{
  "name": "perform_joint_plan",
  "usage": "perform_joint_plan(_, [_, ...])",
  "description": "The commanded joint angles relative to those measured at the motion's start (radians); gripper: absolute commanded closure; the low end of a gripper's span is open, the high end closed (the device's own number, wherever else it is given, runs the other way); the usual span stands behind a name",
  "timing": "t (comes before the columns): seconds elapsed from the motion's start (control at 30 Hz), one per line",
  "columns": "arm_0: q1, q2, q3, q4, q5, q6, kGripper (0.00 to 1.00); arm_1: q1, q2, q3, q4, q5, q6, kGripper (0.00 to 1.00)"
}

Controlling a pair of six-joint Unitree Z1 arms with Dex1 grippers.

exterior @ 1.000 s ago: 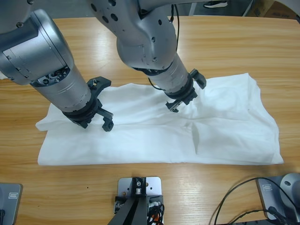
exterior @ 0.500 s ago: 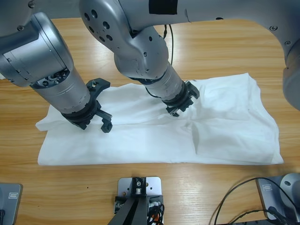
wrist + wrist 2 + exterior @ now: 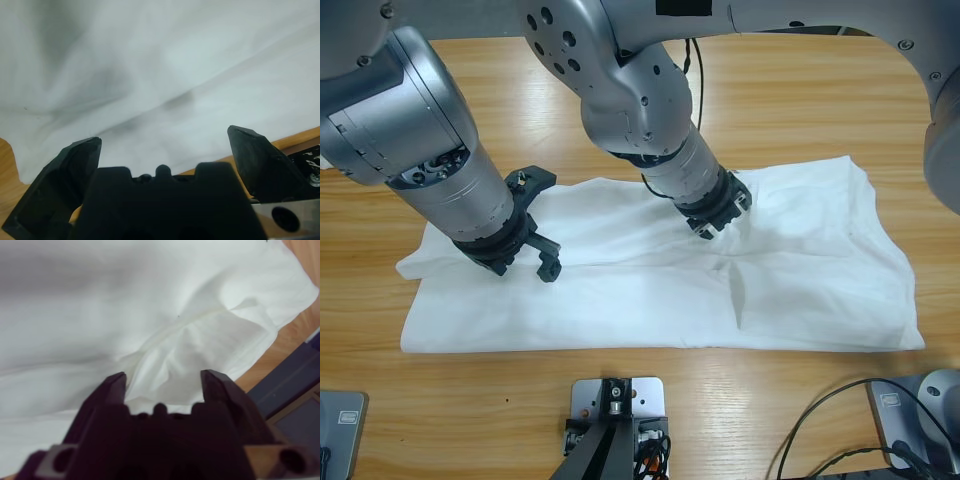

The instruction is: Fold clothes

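Thin, limp white cotton T-shirt [image 3: 650, 290] would bunch easily; best pinched at edges. Left end effector [image 3: 525, 245] gaped wide, empty; right end effector [image 3: 718, 215] half-closed around a raised fold.

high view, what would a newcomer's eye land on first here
First, the white T-shirt spread flat across the middle of the wooden table, far wider than either gripper. Next, the two bulky silver arms reaching down onto it: the left gripper stands open over the shirt's left end, and the right gripper presses into the cloth near the middle. In the right wrist view a ridge of fabric bunches between that gripper's jaws.
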Motion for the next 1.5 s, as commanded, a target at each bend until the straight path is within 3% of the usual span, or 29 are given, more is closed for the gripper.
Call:
perform_joint_plan(0.03, [-0.014, 0.030, 0.032, -0.013, -0.016, -0.018, 0.000, -0.017, 0.058, 0.055, 0.016, -0.005, 0.027, 0.888])
perform_joint_plan(0.1, [-0.014, 0.030, 0.034, -0.013, -0.016, -0.018, 0.000, -0.017, 0.050, 0.056, 0.010, -0.004, 0.027, 0.892])
perform_joint_plan(0.17, [-0.014, 0.028, 0.035, -0.011, -0.016, -0.020, 0.000, -0.017, 0.044, 0.055, 0.007, -0.003, 0.027, 1.000])
perform_joint_plan(0.57, [-0.014, 0.027, 0.045, -0.012, -0.016, -0.021, 0.000, -0.003, -0.076, 0.067, -0.066, 0.007, -0.040, 1.000])
perform_joint_plan(0.73, [-0.014, 0.033, 0.044, -0.016, -0.016, -0.021, 0.000, 0.054, -0.161, 0.066, -0.078, 0.049, -0.064, 1.000])
perform_joint_plan(1.07, [-0.014, 0.029, 0.050, -0.016, -0.016, -0.019, 0.000, 0.109, -0.099, 0.078, -0.094, 0.210, -0.128, 1.000])
perform_joint_plan(1.1, [-0.014, 0.028, 0.051, -0.016, -0.016, -0.018, 0.000, 0.109, -0.094, 0.080, -0.091, 0.210, -0.127, 0.584])
perform_joint_plan(1.13, [-0.014, 0.028, 0.052, -0.016, -0.016, -0.017, 0.000, 0.109, -0.091, 0.080, -0.086, 0.204, -0.123, 0.069])
perform_joint_plan(1.17, [-0.014, 0.028, 0.052, -0.016, -0.016, -0.016, 0.000, 0.109, -0.089, 0.080, -0.075, 0.195, -0.121, 0.001])
perform_joint_plan(1.33, [-0.018, 0.028, 0.052, -0.016, -0.016, -0.017, 0.000, 0.109, -0.102, 0.085, 0.030, 0.088, -0.026, 0.000])
perform_joint_plan(1.5, [-0.020, 0.028, 0.052, -0.016, -0.016, -0.019, 0.000, 0.046, -0.321, 0.198, -0.028, -0.071, 0.001, 0.002])
